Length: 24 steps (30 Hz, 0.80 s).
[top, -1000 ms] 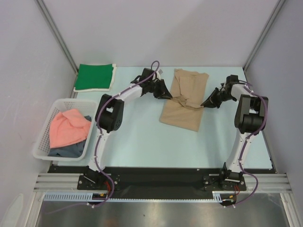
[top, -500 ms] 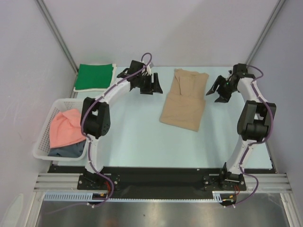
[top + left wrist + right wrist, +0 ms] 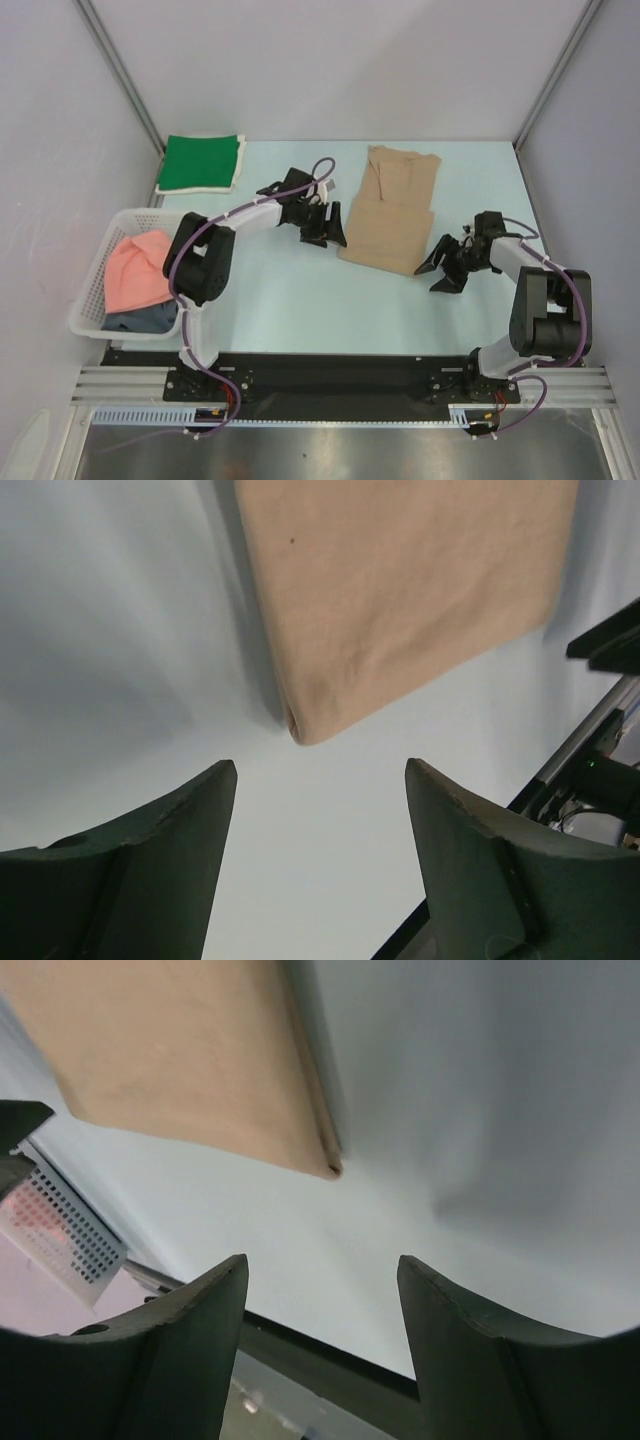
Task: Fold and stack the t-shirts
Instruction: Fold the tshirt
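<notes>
your left gripper: jaws wide, empty, just beside the shirt's near-left corner
tan t-shirt: lies flat between both grippers, long axis running away from you
your right gripper: jaws wide, empty, just off the near-right corner, equally near

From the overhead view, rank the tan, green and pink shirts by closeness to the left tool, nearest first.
1. Tan shirt, just to the right of the left tool.
2. Green shirt, folded at the far left corner of the table.
3. Pink shirt, in the basket at the left edge.
</notes>
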Tool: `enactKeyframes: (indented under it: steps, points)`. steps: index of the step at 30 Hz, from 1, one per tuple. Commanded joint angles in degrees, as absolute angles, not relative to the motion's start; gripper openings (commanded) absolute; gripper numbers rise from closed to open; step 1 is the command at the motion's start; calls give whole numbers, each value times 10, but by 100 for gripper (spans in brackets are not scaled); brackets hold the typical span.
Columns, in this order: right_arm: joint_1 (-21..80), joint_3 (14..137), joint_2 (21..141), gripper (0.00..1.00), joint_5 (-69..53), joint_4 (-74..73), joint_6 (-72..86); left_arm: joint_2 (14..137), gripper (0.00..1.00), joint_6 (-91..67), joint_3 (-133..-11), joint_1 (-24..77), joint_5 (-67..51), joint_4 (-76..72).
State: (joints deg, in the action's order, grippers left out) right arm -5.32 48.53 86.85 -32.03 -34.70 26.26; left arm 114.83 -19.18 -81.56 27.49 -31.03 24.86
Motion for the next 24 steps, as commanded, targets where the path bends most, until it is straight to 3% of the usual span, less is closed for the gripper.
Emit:
enactKeyframes:
  steps: [1,6,11,14,18,24]
  points:
    - [-47,440,845,68,-354,-273,315,1136,75,-227,-815,272,-296,218]
    - [-39,310,774,65,-329,-102,544,1045,70,-443,-638,272,-258,9]
    - [10,235,682,68,-202,-16,699,1011,66,-694,-485,287,-214,-184]
    - [38,220,670,67,-135,-11,753,1027,62,-753,-481,304,-182,-219]
    - [55,196,675,66,-71,12,808,1041,66,-797,-484,322,-118,-222]
    - [62,153,703,61,-41,73,853,1063,63,-855,-473,323,-99,-229]
